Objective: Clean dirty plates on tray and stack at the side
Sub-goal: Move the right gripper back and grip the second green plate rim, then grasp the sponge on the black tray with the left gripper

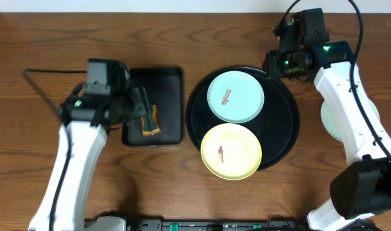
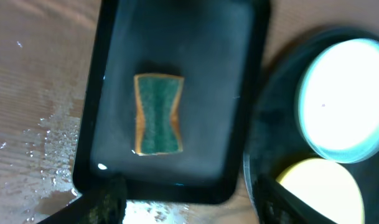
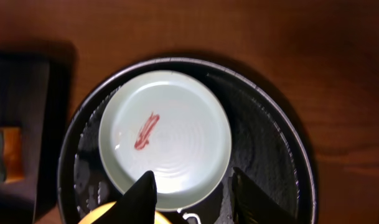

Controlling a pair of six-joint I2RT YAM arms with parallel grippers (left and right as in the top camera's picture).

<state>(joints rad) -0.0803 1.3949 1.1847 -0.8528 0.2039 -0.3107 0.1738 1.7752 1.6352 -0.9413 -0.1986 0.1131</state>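
Tray (image 1: 284,131) right side open; mint plate (image 1: 235,96), yellow plate (image 1: 231,151) fill left.

White arms (image 1: 359,115), black joints (image 1: 362,189) and cables (image 1: 359,19), green lights (image 1: 325,49), black-fingered right claw (image 3: 198,199).

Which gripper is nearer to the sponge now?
Left. The left gripper hangs well above the sponge; the right gripper is far off, at the round tray.

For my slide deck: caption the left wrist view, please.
Open left gripper hovers above a green sponge lying in a rectangular black tray.
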